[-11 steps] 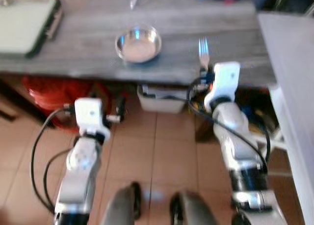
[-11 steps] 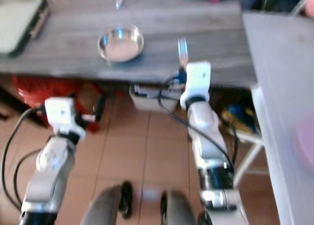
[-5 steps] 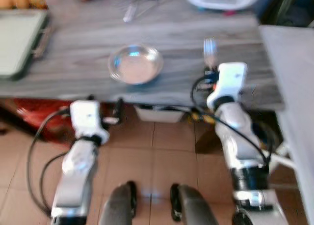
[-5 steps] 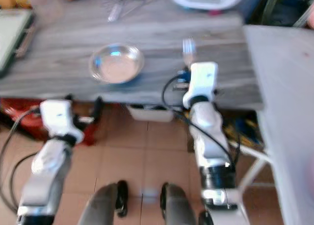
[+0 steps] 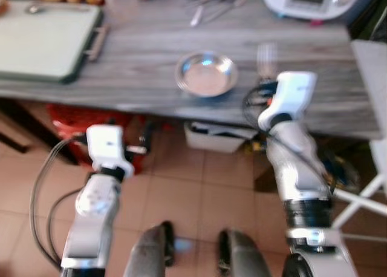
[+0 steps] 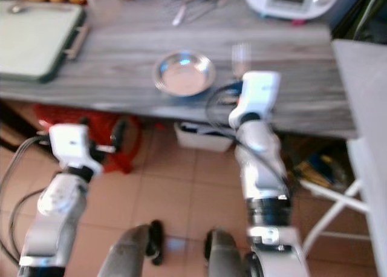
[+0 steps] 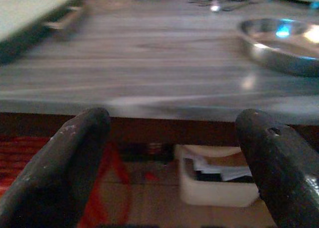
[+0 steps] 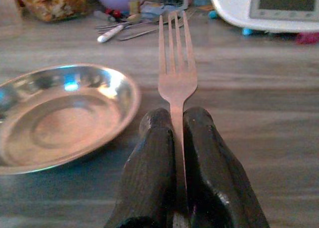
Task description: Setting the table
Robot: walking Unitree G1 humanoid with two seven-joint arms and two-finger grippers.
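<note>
The right claw (image 8: 177,138) is pinching the fork (image 8: 175,68) over the desk (image 5: 139,65), right of the bowl (image 5: 206,74). The left claw (image 7: 172,153) is hanging spread. The thin handle could be slipping or twisting before landing.

Grey wood-grain bench (image 5: 139,59) with a matt finish, shiny polished metal bowl (image 8: 60,116) with bright reflections, smooth metal fork (image 8: 176,73) with a dull sheen, matt black rubbery fingers (image 7: 60,173), glossy terracotta floor tiles (image 5: 199,192)
</note>
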